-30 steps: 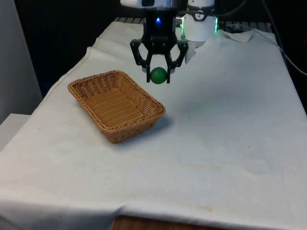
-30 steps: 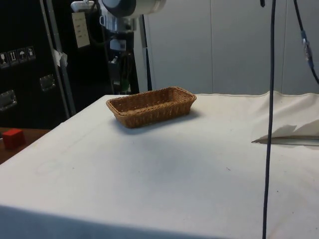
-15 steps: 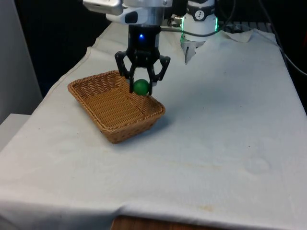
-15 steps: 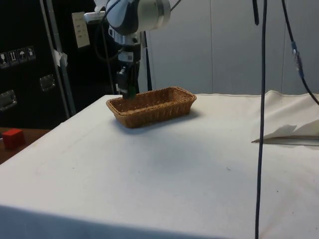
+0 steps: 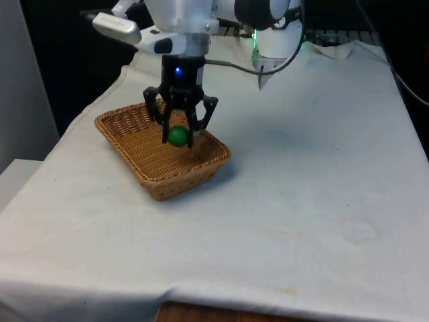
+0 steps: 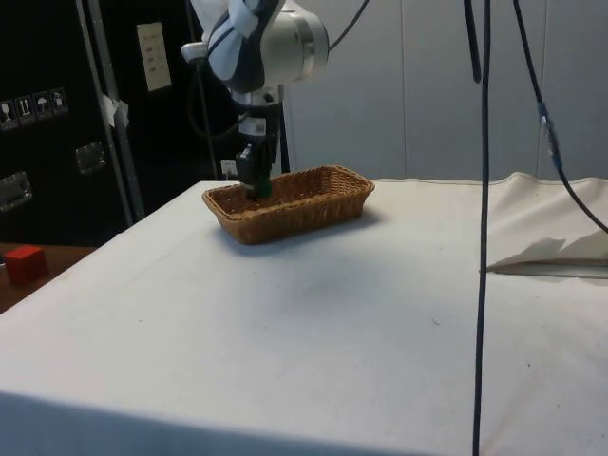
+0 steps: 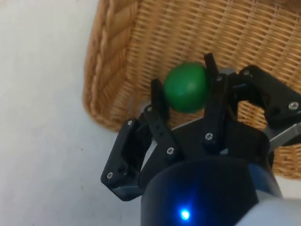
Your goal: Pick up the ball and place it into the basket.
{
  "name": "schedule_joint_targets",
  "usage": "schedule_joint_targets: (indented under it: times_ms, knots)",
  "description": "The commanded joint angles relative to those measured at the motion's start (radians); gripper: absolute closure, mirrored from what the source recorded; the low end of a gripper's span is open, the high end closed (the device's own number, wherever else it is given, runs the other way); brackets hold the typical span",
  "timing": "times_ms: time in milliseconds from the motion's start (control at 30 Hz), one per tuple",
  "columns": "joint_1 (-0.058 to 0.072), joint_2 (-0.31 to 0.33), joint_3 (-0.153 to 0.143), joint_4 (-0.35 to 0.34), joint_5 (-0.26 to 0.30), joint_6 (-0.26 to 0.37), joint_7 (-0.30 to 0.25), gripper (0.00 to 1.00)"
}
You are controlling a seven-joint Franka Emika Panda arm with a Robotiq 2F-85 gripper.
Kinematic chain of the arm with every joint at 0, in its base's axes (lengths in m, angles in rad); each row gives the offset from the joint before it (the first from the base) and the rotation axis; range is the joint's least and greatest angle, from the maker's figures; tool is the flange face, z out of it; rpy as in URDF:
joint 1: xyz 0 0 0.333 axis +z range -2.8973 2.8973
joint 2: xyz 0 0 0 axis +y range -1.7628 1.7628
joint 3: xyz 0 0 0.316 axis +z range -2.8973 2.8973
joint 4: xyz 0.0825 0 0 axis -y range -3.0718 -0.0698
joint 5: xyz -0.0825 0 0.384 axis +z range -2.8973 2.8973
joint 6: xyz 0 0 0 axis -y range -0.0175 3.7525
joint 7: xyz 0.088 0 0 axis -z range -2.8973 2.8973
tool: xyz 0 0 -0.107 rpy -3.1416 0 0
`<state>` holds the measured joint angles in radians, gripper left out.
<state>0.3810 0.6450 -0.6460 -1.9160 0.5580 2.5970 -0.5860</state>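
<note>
— Where's the ball?

— Green ball (image 5: 177, 136), pinched between the two black fingers of the gripper (image 5: 178, 137), hanging above the basket (image 5: 131, 122). Not resting on the weave — held clear of the basket floor.

— Fingers closed on it, then?

— Yes. Clamped on either side of the ball (image 7: 186, 87), one finger (image 7: 158, 104) against one flank, the other against the opposite flank. Plain enough from the wrist view, with the woven floor of the basket (image 7: 263, 42) behind it and the thick braided rim close by.

— And where over the basket, exactly?

— Inside the rim line, toward the end of the basket nearer the front camera, on the side facing the front view's right. From the side view, gripper (image 6: 254, 186) lowered to about rim height at one end of the basket (image 6: 313, 204); ball itself hard to make out there.

— The basket?

— Tan wicker, rectangular, sitting at an angle on the white cloth (image 5: 301, 201), toward the front view's left of the table. Nothing else seen inside it.

— Anything else around?

— A small red block (image 6: 26, 263) on a lower surface beside the table in the side view, well apart from the basket. Dark cables (image 6: 482, 228) hanging in front of that camera.
</note>
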Motion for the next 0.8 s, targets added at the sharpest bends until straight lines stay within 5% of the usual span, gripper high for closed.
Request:
schedule_joint_targets:
  times_ms: [0,67,100,133,500,567,667,700,767]
  knots:
    - [-0.015,0.010,0.015,0.007,0.017,0.015,-0.012,0.98]
    - [-0.016,0.039,0.012,0.014,0.048,0.024,-0.024,0.98]
    - [-0.003,0.031,-0.002,0.008,0.034,0.010,-0.015,0.98]
    - [-0.016,0.047,0.011,0.016,0.059,0.028,-0.028,0.98]
    - [-0.008,0.084,-0.006,0.041,0.086,0.017,-0.028,0.98]
    - [-0.007,0.085,-0.006,0.041,0.085,0.017,-0.027,0.91]
    - [-0.005,0.084,-0.009,0.039,0.084,0.018,-0.026,0.67]
    - [-0.007,0.086,-0.007,0.041,0.085,0.018,-0.026,0.67]
    - [-0.006,0.086,-0.007,0.041,0.085,0.018,-0.026,0.50]
